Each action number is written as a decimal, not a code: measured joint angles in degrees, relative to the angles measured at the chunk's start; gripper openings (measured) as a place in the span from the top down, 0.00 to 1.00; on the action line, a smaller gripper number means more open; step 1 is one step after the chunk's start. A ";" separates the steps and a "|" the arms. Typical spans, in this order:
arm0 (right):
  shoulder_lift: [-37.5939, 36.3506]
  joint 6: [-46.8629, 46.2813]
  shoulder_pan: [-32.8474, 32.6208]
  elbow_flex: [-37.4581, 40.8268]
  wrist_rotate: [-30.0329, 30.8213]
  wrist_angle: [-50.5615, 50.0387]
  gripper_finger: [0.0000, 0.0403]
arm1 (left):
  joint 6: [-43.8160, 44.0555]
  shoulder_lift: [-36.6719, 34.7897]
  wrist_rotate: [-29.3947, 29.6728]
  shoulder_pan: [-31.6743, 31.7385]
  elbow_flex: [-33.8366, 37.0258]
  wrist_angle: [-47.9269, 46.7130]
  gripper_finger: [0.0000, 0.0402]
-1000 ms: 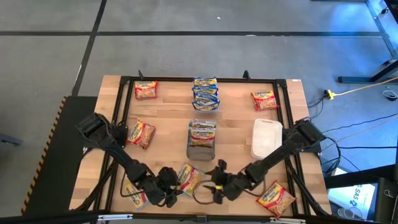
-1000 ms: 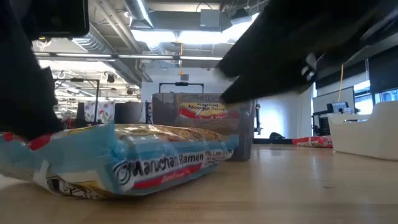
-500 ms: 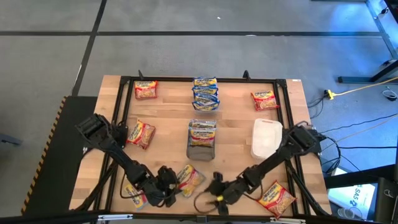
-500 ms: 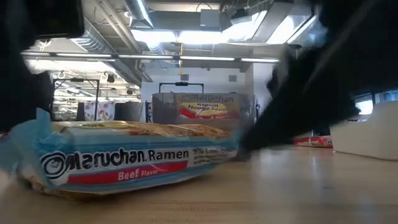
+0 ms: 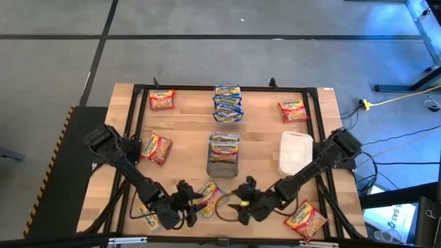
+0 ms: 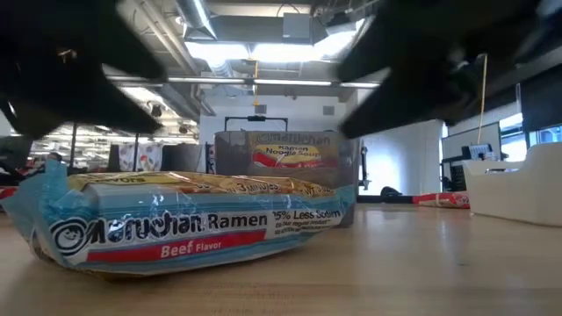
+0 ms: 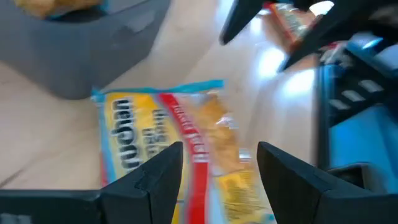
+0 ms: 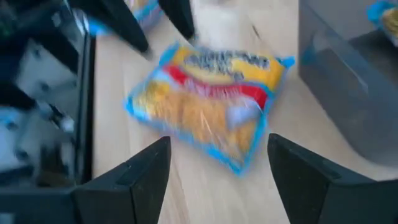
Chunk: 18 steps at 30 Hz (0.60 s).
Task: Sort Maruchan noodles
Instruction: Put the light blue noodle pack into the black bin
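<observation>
light: bright, even, ceiling strips | shadows: soft | blur: both wrist views smeared | low view: arms dark silhouettes

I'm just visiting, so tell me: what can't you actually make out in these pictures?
- High view: the labels on the four stacked packets are too small to read.
- High view: the left arm covers most of a packet by the near edge.
- Left wrist view: the blue-edged packet is blurred and cut by the bottom edge.
- Low view: both arms are only dark blurs above.

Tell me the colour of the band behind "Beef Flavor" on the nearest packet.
Red, on the blue-edged packet; the low view shows it best.
</observation>
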<state>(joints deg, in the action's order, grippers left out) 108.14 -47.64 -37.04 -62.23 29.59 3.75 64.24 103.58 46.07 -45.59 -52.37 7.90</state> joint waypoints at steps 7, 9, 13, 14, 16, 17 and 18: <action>4.75 -6.42 1.12 0.12 0.71 5.11 0.40 | -1.02 6.89 -2.06 1.40 0.10 3.84 0.50; 5.35 -6.60 1.47 0.08 -0.86 7.04 0.40 | -3.16 8.24 -3.26 1.30 0.02 6.70 0.50; 5.40 -8.58 2.36 0.08 -5.19 7.41 0.40 | -7.37 10.44 -4.21 1.27 -0.06 11.79 0.50; 5.40 -9.30 2.38 0.08 -6.52 7.19 0.40 | -8.04 10.78 -4.16 1.27 -0.06 12.55 0.50; 5.40 -9.81 2.97 0.10 -8.12 7.57 0.40 | -9.19 11.00 -4.10 1.27 -0.06 13.02 0.50; 5.40 -10.02 3.01 0.10 -9.11 8.15 0.40 | -9.71 11.00 -3.95 1.27 -0.06 13.06 0.50; 5.40 -10.44 3.00 0.10 -10.04 8.65 0.40 | -10.26 11.03 -3.71 1.26 -0.06 13.07 0.50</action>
<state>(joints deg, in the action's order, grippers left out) 113.54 -58.08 -34.04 -62.13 19.55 12.40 53.98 114.61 42.36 -44.33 -52.42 20.97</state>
